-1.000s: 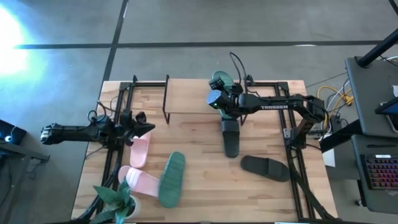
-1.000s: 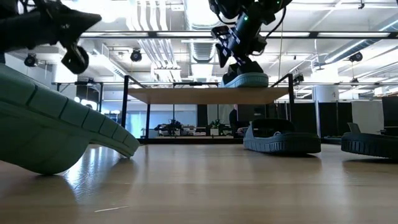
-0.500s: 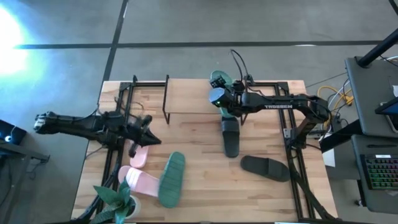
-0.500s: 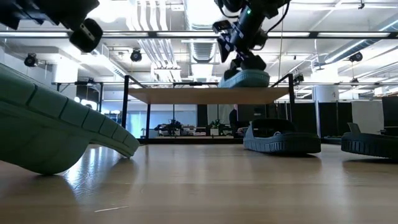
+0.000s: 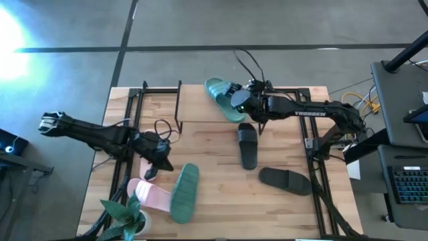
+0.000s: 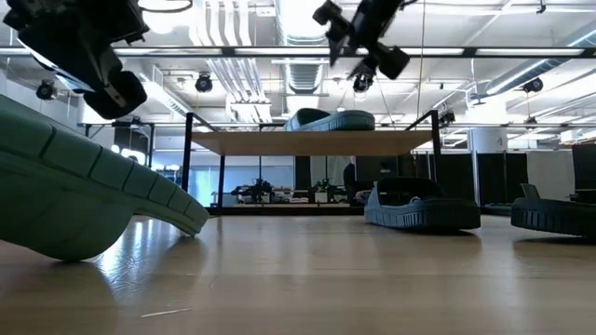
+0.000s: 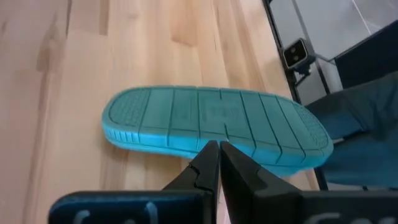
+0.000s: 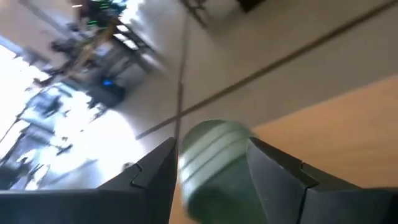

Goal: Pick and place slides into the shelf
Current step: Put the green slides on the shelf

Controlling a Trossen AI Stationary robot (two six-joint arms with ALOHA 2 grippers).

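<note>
One teal-green slide (image 5: 221, 99) (image 6: 331, 121) lies flat on the shelf's plank top (image 6: 261, 142) (image 5: 200, 115). My right gripper (image 5: 241, 100) (image 6: 372, 58) hangs open above the slide's right end. In the right wrist view its fingers frame that end (image 8: 211, 158) without touching it. The second teal-green slide (image 5: 185, 192) (image 7: 217, 121) lies upside down near the front, ribbed sole showing. My left gripper (image 5: 159, 164) (image 7: 214, 152) is shut and points down at that sole from the left. A pink slide (image 5: 152, 195) lies beside it. Both black slides (image 5: 247, 145) (image 5: 285, 180) rest on the table.
A potted plant (image 5: 127, 217) stands at the near left corner. Black metal frames (image 5: 127, 127) (image 5: 311, 144) run along both table sides. Bare wood lies between the teal-green slide near the front and the black slides (image 6: 419, 209). A desk with a keyboard (image 5: 408, 181) stands off the right edge.
My right gripper has risen off the shelf and rolled. The teal-green slide beneath it, which lay pointing front to back, now lies with its far end turned toward the left on the plank. My left gripper, shut throughout, has swung toward the right and near edges and tipped down toward the other teal-green slide.
</note>
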